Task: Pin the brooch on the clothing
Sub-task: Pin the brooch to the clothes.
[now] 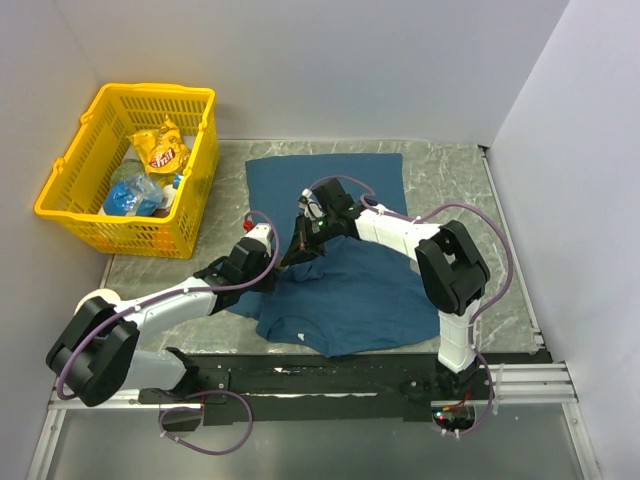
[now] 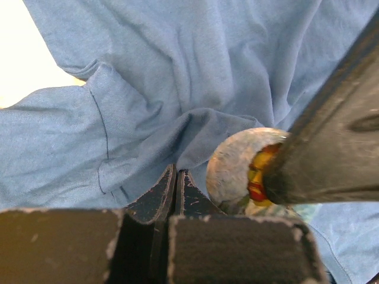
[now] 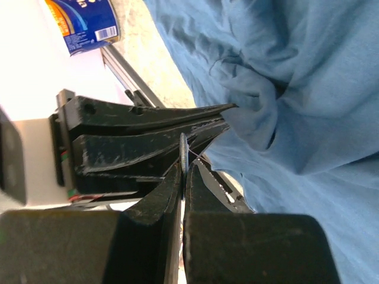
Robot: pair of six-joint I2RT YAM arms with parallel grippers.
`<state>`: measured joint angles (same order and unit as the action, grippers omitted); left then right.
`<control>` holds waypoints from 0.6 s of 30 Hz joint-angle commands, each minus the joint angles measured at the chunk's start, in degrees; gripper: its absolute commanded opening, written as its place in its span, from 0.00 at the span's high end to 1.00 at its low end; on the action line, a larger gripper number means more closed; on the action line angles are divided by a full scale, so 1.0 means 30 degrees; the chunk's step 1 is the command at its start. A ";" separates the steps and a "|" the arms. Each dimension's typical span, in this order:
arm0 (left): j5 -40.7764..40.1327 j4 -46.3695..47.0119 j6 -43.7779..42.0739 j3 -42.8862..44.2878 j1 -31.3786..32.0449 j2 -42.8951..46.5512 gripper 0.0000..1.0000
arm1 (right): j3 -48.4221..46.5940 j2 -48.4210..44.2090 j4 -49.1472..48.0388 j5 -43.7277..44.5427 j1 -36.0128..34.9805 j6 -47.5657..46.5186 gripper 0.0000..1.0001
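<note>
The clothing (image 1: pixel 350 290), a dark teal-blue T-shirt, lies rumpled on the table with both grippers meeting at its left middle. My left gripper (image 1: pixel 280 264) is shut, its tips (image 2: pixel 176 175) pinching a raised fold of the shirt (image 2: pixel 177 65). The brooch (image 2: pixel 232 168) is a small round pale grey disc with a yellow and red patch. It is clamped by my right gripper (image 1: pixel 299 247), one dark finger (image 2: pixel 331 136) covering its right side. In the right wrist view the brooch (image 3: pixel 183 148) shows edge-on between the shut right gripper (image 3: pixel 185 164), close beside the shirt fold (image 3: pixel 254 118).
A yellow basket (image 1: pixel 75 205) with snack packets stands at the table's far left. White walls close in the back and right side. The grey marbled table top (image 1: pixel 450 175) shows beyond the shirt. A blue packet (image 3: pixel 83 21) shows in the right wrist view's top left.
</note>
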<state>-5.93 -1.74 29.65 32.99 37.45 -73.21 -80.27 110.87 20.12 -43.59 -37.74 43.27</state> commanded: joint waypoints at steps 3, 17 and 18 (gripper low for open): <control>-0.0395 0.0286 0.0224 0.0135 0.0143 0.0527 0.99 | 0.0359 0.0689 -0.1052 0.0146 -0.0107 0.0110 1.00; -0.0336 0.0287 0.0341 0.0018 0.0289 0.0644 0.99 | 0.0243 0.1451 -0.1638 0.0849 0.0186 -0.0534 1.00; -0.0336 0.0286 0.0313 0.0018 0.0289 0.0644 0.99 | 0.0098 0.1452 -0.1551 0.1024 0.0186 -0.0767 1.00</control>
<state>-6.33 -1.80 29.67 32.99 37.87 -72.99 -78.48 114.61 17.21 -42.17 -37.45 43.05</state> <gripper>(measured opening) 0.021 0.026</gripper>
